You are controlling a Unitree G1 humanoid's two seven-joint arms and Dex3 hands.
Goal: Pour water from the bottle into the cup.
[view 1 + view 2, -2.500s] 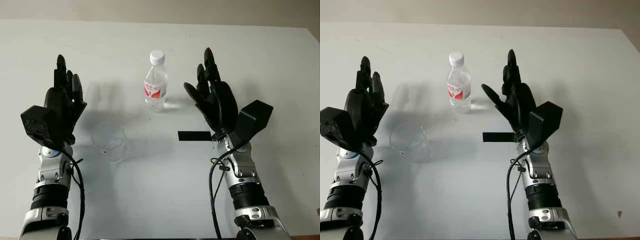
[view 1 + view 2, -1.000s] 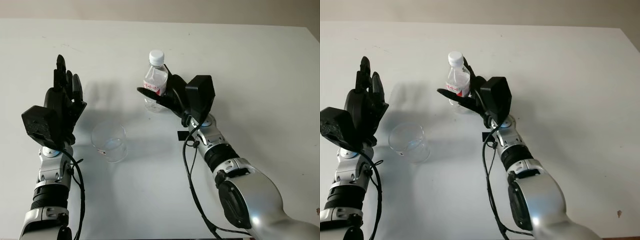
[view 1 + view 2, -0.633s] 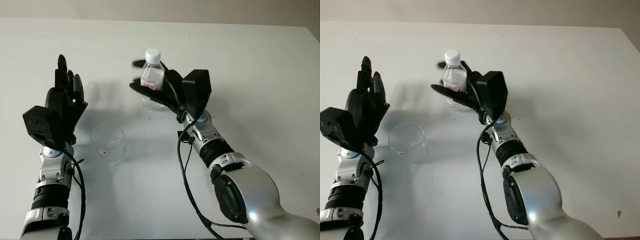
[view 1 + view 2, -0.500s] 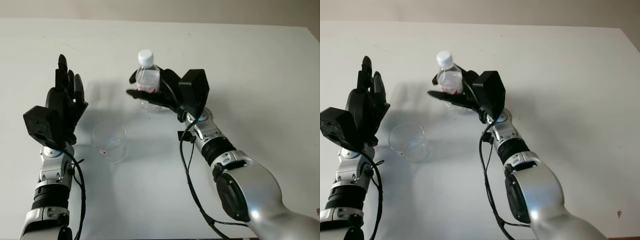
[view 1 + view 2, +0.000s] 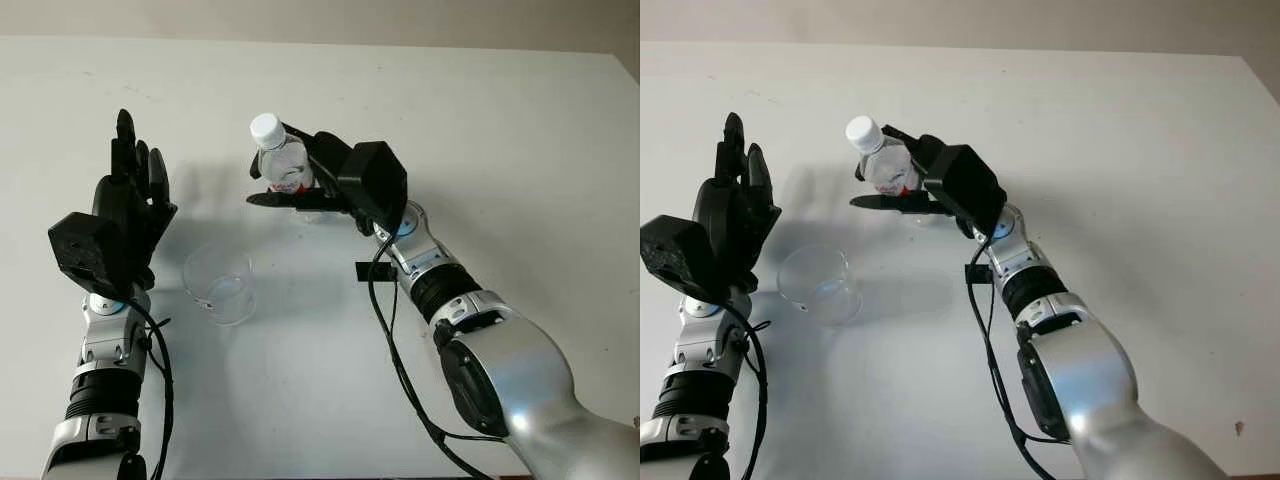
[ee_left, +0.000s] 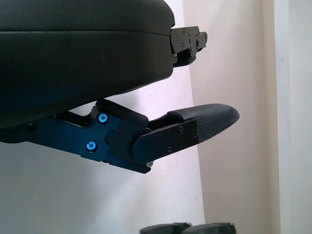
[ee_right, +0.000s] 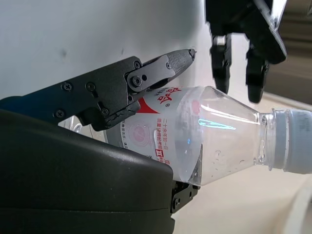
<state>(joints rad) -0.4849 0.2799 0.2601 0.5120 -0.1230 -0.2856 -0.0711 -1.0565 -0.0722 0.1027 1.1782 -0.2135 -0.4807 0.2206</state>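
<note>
Clear plastic is what your right hand has wrapped its fingers around: the bottle, a small one with a red-and-white label and a white cap screwed on. You are holding it off the white table, above the middle of the far half, and it leans so that the cap points toward your left side and away from you. In the right wrist view you can see one finger laid along the labelled body of the bottle while the palm shell presses it from the other side, so the grasp is closed firmly on it. Your cup, a clear empty-looking tumbler, stands upright on the table nearer to you than the bottle and toward your left, well apart from the bottle's cap and not under it. Your left hand is open and holds nothing; it is raised just beside the cup on its outer side, fingers pointing away from you. In the left wrist view one fingertip of that hand stands out against the pale surface beyond, touching nothing.
</note>
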